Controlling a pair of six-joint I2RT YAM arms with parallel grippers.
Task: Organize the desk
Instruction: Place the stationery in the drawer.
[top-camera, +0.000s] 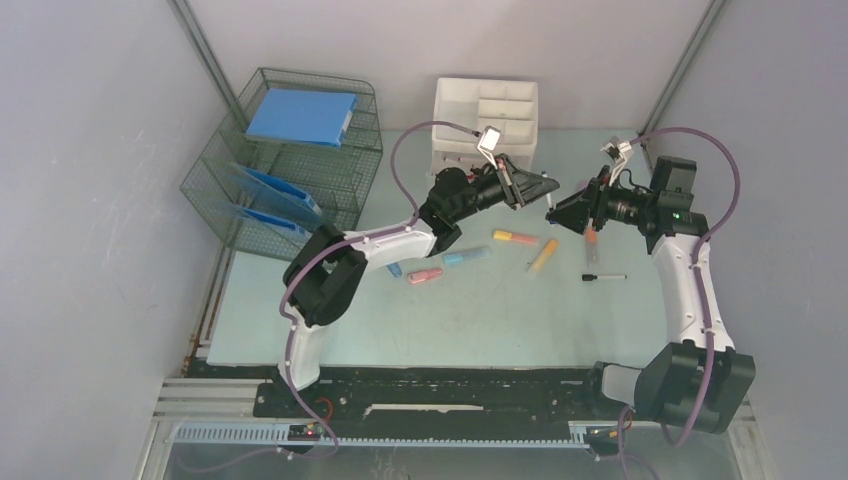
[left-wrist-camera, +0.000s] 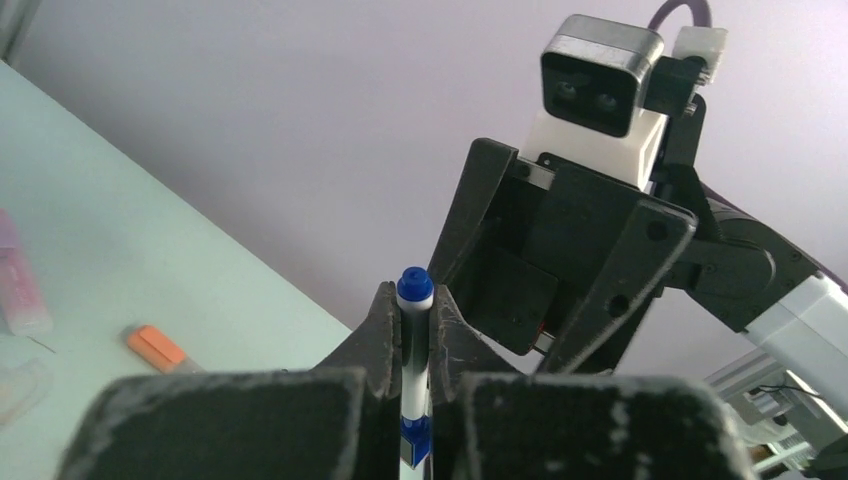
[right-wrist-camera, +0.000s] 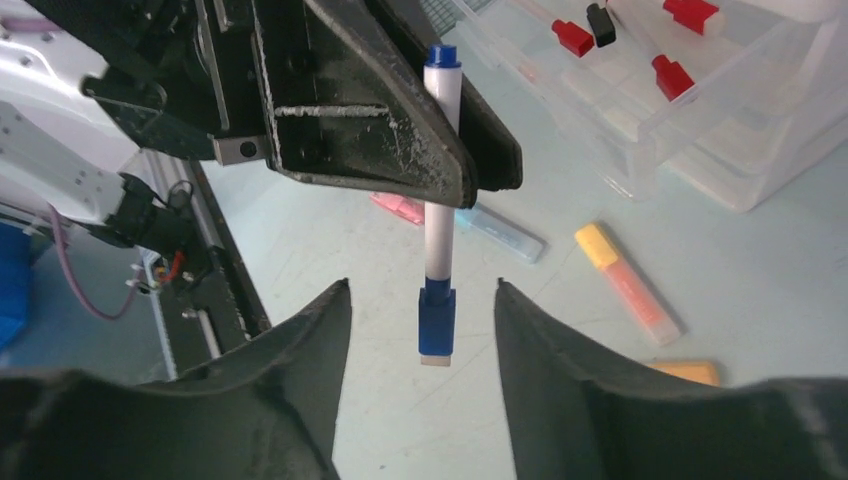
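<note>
Left tool (left-wrist-camera: 412, 318) pinches a blue-and-white marker (right-wrist-camera: 438, 230), holding it above the surface (top-camera: 480, 320). Right tool (right-wrist-camera: 422, 300) stands spread, its fingers flanking the marker's blue end without contact.

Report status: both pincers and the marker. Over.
Left pincer shut on blue-and-white marker, held mid-air. Right pincer open, straddling marker's lower end, not touching. Desk below: highlighters and black pen loose.

Robot lab test cell: plain grey panel walls (top-camera: 90, 200) around pale mint desk (top-camera: 480, 330); black mounting rail (top-camera: 450, 392) and slotted cable duct (top-camera: 380, 434) along near edge; office props at far edge: wire file rack (top-camera: 350, 170), white organizer (top-camera: 487, 110).
</note>
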